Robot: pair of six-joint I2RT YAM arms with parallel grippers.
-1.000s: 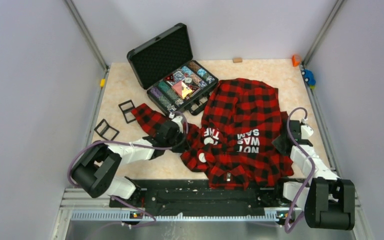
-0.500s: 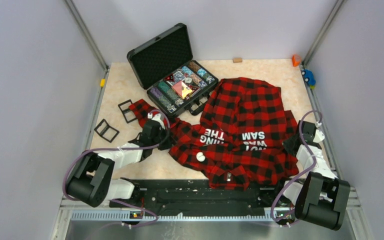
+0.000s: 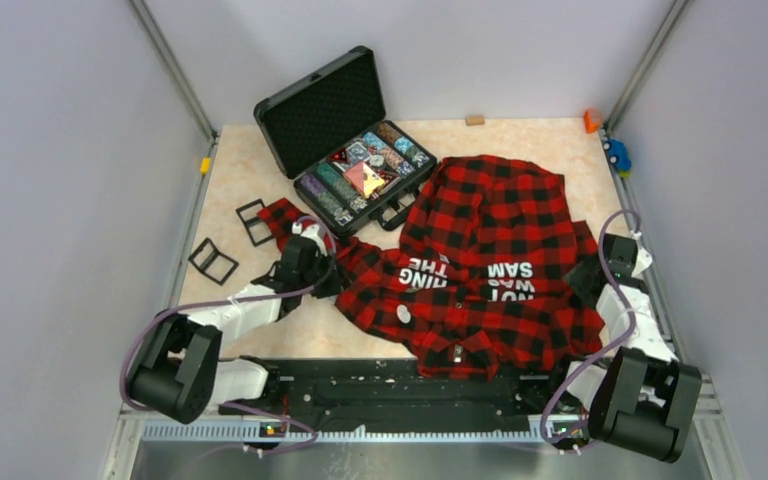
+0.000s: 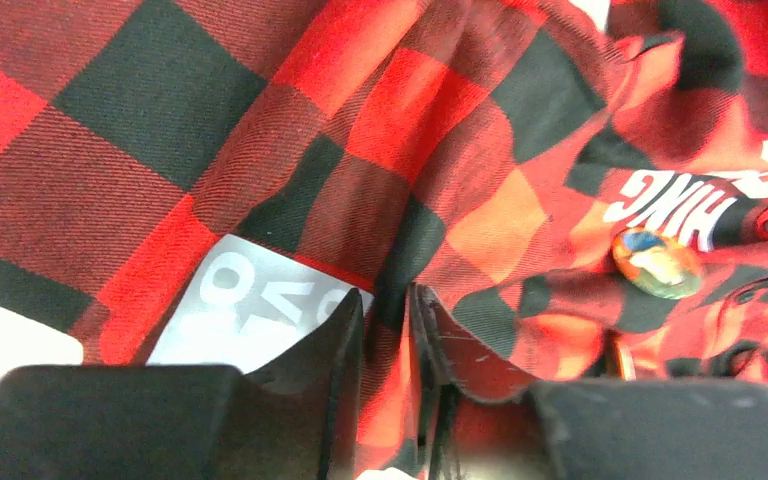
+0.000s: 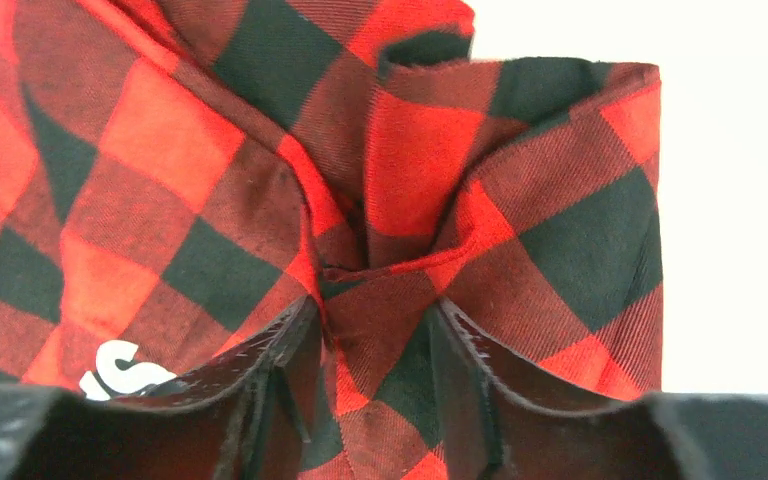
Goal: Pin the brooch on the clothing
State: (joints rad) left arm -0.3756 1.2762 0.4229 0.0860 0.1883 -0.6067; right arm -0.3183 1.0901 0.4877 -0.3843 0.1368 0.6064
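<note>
The left claw point(image 4: 385, 330) is slightly open around a fold of the shirt point(image 3: 500, 220). The right claw point(image 5: 375, 350) straddles a bunched fold, but grip cannot be confirmed. The brooch point(image 4: 657, 262) lies on the cloth, ahead-right of the left claw. Fastening is unverified and judged outstanding.

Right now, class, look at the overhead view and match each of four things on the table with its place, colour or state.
Things:
1. flannel shirt
2. brooch
3. black case
4. blue toy

Descriptions:
A. at the right edge of the table
B. red and black checks
C. standing open, at the back, left of centre
D. round, lying on the checked cloth

Pairs: 1-B, 2-D, 3-C, 4-A
</note>
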